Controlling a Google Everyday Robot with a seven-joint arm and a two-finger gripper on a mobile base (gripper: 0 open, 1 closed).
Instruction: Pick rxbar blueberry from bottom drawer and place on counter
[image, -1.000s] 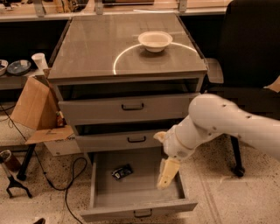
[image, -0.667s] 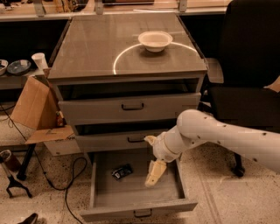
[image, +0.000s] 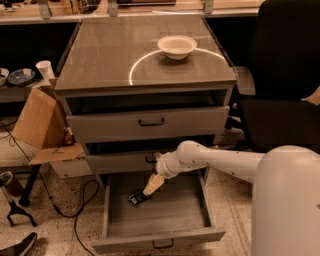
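The bottom drawer (image: 115, 220) is pulled out and open. The rxbar blueberry (image: 136, 198), a small dark wrapped bar, lies on its floor at the left rear. My gripper (image: 149, 188) reaches down into the drawer from the right, its pale fingertips right at the bar's right end. The white arm stretches in from the lower right. The counter (image: 110, 55) is the glossy grey top with a pale arc, above the drawers.
A white bowl (image: 177, 46) sits on the counter at the back right. A cardboard box (image: 42, 125) leans at the cabinet's left, with cables on the floor. A black chair (image: 280, 90) stands to the right. The two upper drawers are slightly open.
The arm has swung left and lowered; my gripper moved from the drawer's right side across to the bar at the left rear. The bar has stayed in place.
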